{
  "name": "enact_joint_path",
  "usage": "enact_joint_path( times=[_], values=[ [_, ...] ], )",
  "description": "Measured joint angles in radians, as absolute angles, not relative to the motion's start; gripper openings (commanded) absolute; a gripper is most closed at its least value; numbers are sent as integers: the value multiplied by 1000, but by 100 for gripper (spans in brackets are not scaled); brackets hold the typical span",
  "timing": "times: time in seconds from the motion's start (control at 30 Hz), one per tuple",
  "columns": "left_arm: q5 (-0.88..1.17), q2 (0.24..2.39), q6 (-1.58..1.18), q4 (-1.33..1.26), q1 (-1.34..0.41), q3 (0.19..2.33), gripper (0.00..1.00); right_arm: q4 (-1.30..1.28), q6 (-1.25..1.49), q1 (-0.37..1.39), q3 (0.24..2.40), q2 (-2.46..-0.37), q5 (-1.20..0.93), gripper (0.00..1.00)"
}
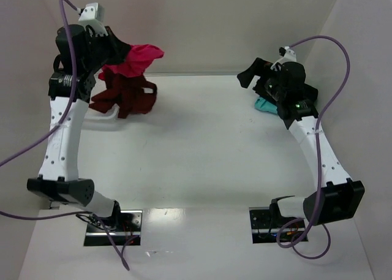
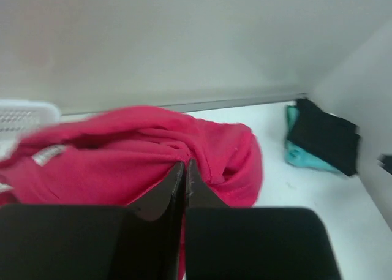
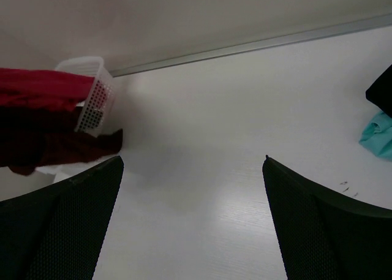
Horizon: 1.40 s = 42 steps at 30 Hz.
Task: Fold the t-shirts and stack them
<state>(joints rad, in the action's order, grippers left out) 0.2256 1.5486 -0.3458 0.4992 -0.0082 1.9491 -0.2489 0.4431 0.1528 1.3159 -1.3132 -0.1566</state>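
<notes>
Left fingers clench the crimson-pink t-shirt aloft, seemingly above the basket; right fingers spread wide over the surface.

Stretches left arm from base at 7 o'clock up to 11 o'clock, elbow low, wrist raised and turned toward 3 o'clock. Pinches left gripper tight on pink t-shirt, fingers pressed flat together. Extends right arm from 5 o'clock to 1 o'clock. Holds right gripper spread wide, nothing between, pointing toward 9 o'clock.
</notes>
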Motion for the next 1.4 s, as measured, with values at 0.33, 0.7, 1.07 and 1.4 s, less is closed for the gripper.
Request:
enact_joint_path(
  times=[0.33, 0.7, 1.07, 1.4],
  values=[
    [131, 1375, -339, 568, -90, 1918, 0, -249, 437, 153, 1245, -1171, -170, 100],
    [-23, 1693, -339, 667, 34, 2329, 0, -267, 443, 153, 1170, -1155, -169, 100],
    [-47, 2077, -379, 727, 249, 2946, 0, -269, 455, 153, 1159, -1216, -158, 100],
    [-111, 2121, -397, 746, 292, 2971, 0, -266, 464, 153, 1152, -1252, -159, 100]
  ],
)
